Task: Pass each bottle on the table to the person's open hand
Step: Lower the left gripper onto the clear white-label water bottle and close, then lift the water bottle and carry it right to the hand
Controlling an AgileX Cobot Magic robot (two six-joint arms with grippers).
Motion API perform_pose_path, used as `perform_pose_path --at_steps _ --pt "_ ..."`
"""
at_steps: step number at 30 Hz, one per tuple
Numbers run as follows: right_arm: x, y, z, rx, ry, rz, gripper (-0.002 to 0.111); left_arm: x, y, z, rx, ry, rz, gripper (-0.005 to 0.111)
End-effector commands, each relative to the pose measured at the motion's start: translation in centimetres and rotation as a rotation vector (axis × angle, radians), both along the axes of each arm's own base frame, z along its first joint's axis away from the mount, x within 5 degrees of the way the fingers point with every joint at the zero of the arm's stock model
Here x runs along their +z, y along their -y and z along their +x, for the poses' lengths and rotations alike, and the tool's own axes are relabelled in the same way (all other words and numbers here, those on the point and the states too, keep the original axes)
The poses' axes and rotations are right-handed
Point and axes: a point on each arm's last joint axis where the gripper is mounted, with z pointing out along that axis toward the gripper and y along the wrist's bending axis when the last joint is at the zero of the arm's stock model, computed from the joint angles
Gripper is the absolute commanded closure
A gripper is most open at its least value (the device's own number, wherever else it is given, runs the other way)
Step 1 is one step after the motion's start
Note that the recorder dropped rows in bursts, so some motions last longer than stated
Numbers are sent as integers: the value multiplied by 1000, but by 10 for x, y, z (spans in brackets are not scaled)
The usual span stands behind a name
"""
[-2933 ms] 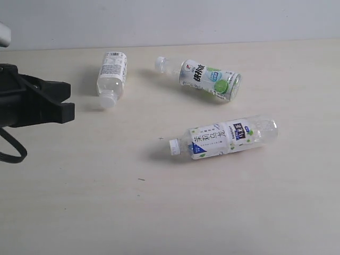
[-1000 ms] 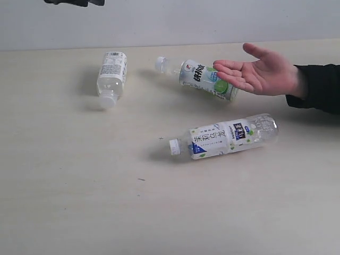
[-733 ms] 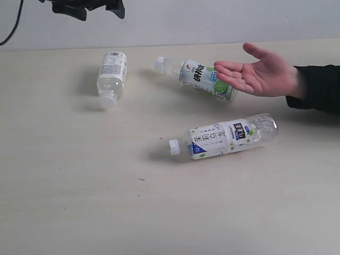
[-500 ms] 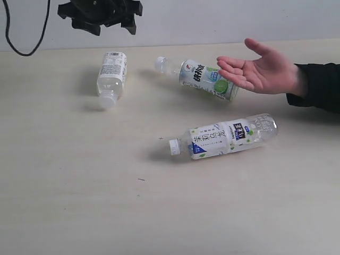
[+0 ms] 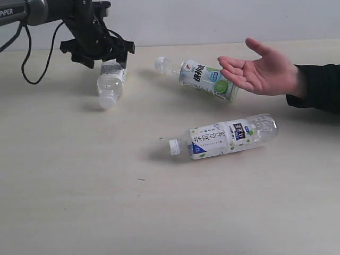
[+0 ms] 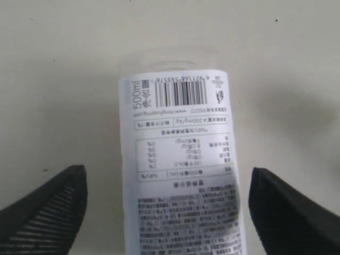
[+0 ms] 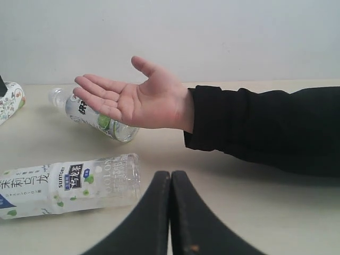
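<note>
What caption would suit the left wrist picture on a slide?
Open left pincer straddles the white-label bottle lying on the table, not yet touching it.

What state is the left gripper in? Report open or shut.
Open: left gripper straddles the white-label bottle, gaps showing beside both fingers.

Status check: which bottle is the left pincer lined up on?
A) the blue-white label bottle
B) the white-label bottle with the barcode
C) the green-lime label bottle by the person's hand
B: the left wrist view shows the left pincer open, with its fingers on either side of the white-label bottle and gaps visible on both sides.
</note>
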Motion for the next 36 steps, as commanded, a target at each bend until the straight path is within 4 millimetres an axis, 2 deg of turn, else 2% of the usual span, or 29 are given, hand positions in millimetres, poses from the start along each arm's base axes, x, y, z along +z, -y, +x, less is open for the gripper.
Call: perform_pose_path --at_steps 1,10,21,23,26,31,36 --pt "-1 0 0 -4 3 0 108 -5 1 4 1 23 -10 27" --pt "-1 0 0 -4 3 0 108 -5 2 4 -2 28 -11 29" --pt "-1 0 0 -4 3 0 108 -23 8 2 -13 -4 -1 31" --pt "-1 0 0 -4 3 0 108 -22 8 3 -13 4 -4 39" --pt "-1 0 0 -3 5 0 108 -20 7 3 -12 8 -4 59" --pt "0 0 0 -2 11 2 108 -20 7 2 -14 -2 3 104" --pt "0 0 0 -1 11 0 108 -9 5 -1 -16 -18 18 107"
